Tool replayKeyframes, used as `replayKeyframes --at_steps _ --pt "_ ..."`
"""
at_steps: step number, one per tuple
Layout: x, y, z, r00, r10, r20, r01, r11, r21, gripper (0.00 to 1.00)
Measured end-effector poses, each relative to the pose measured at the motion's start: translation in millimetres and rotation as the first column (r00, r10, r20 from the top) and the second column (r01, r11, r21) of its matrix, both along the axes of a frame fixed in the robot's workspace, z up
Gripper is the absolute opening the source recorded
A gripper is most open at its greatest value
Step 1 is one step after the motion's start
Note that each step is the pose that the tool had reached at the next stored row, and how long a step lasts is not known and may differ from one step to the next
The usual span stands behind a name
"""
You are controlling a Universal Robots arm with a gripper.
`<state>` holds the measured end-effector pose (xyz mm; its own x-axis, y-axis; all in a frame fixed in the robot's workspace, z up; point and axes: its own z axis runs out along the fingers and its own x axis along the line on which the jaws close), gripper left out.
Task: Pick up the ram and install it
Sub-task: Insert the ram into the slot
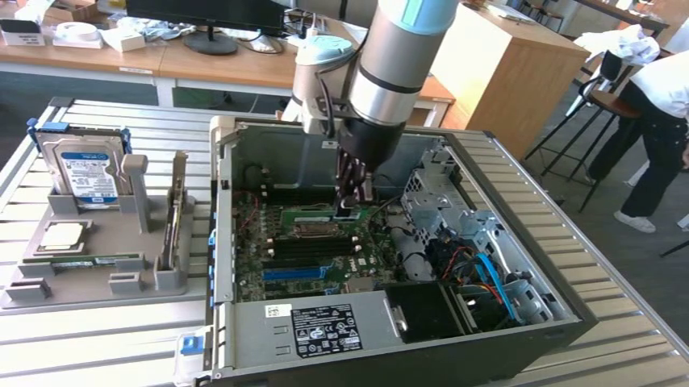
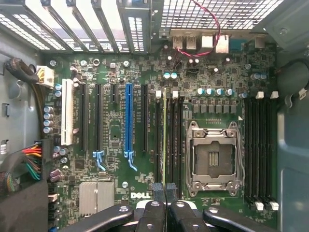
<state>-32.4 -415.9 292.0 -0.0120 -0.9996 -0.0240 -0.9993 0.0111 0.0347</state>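
Hand (image 2: pixel 164 189) clenched on the ram (image 2: pixel 165 135), edge-on against the motherboard (image 2: pixel 114 130) beside the processor socket (image 2: pixel 212 159)

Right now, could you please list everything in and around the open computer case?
open black-and-grey computer case: one, on the slatted metal table.
green motherboard: one, inside the case.
long narrow green ram stick: two, one edge-on in a slot beside the silver processor socket, one on the grey holder tray.
blue expansion slot: one, on the motherboard.
grey holder tray: one, exterior view's left, carrying a blue-labelled hard drive and a square silver processor chip.
person: one, white top, exterior view's right.
robot arm: one, silver-grey, reaching into the case.
gripper: one, black, shut, by the ram stick's end.
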Motion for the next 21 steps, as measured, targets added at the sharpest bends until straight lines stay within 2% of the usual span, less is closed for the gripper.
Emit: replayKeyframes --at_steps 21 --pt "0.0 0.0 -24.8 1.0000 0.000 0.0000 0.000 1.0000 0.0000 0.11"
